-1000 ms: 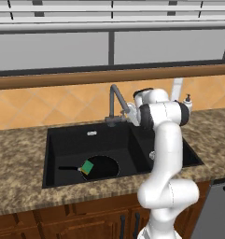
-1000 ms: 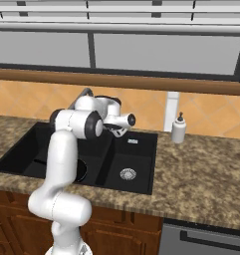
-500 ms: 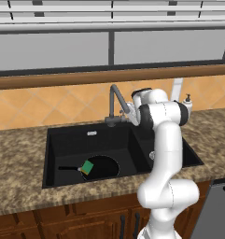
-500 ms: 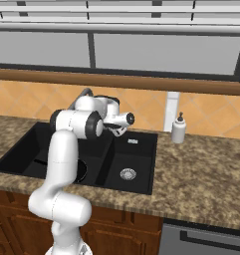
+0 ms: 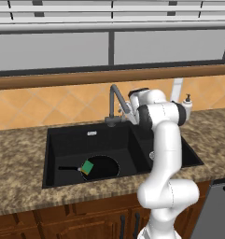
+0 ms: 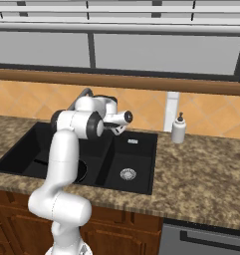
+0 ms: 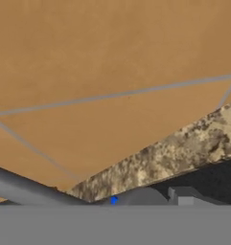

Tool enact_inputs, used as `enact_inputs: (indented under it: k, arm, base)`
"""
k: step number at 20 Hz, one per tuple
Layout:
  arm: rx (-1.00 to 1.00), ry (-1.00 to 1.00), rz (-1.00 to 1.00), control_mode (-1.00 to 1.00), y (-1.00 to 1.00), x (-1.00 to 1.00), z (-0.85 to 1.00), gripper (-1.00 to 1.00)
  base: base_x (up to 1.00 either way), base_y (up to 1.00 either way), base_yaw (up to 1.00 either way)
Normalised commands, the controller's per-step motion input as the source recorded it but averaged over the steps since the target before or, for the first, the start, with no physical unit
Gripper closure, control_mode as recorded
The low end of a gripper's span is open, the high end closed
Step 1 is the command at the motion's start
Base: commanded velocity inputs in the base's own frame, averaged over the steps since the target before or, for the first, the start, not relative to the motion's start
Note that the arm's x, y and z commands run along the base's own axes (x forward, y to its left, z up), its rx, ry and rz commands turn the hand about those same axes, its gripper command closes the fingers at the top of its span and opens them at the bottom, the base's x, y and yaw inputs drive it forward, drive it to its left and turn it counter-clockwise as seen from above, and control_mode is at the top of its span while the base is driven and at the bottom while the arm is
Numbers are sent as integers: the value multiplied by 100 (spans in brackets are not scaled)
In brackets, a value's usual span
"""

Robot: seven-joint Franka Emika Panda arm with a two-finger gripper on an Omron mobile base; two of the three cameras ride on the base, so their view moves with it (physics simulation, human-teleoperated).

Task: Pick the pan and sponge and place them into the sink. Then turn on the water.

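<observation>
Already the pan (image 5: 103,167) is lying in the sink's (image 5: 67,135) large basin, in front of the faucet (image 5: 115,103), with the green sponge (image 5: 87,167) resting on the pan's rim beside the handle. So, as a judgement, the step in hand is the water. The arm is reaching the gripper (image 5: 130,113) in toward the faucet's base, just beside it on the side away from the sponge. To do this well, the arm should be pressing squarely against the faucet's lever rather than the gooseneck, moving slowly so the contact does not slip off, and staying clear of the soap dispenser (image 6: 179,129) standing on the counter (image 6: 211,174) well to the far side of the faucet.

The left base view is showing the pan, the sponge and the faucet's curve together. The right base view is showing instead the small basin's silver drain (image 6: 127,174) and the dispenser, with the arm covering much of the faucet. The hand view is looking close at the orange tiled wall (image 7: 112,57) behind the faucet, a strip of counter, and grey faucet metal with a small blue mark (image 7: 114,200). Whether the jaws are parted or closed cannot be told.
</observation>
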Motion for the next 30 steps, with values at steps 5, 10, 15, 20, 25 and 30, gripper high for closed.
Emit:
enact_inputs:
  k: [5, 10, 15, 20, 25, 30]
  arm:
    - [5, 0, 0, -100, -4, 19, -10, 100]
    - [20, 0, 0, -100, -20, 18, -6, 100]
    - [30, 1, -4, -100, -22, 11, -6, 100]
    - [25, 8, -15, -100, -9, 8, -6, 100]
    - [13, 9, -16, -100, -6, 1, -7, 100]
    - [0, 0, 0, -100, 0, 0, 0, 100]
  base:
    - [0, 0, 0]
    - [0, 0, 0]
    - [0, 0, 0]
    - [0, 0, 0]
    - [0, 0, 0]
    - [0, 0, 0]
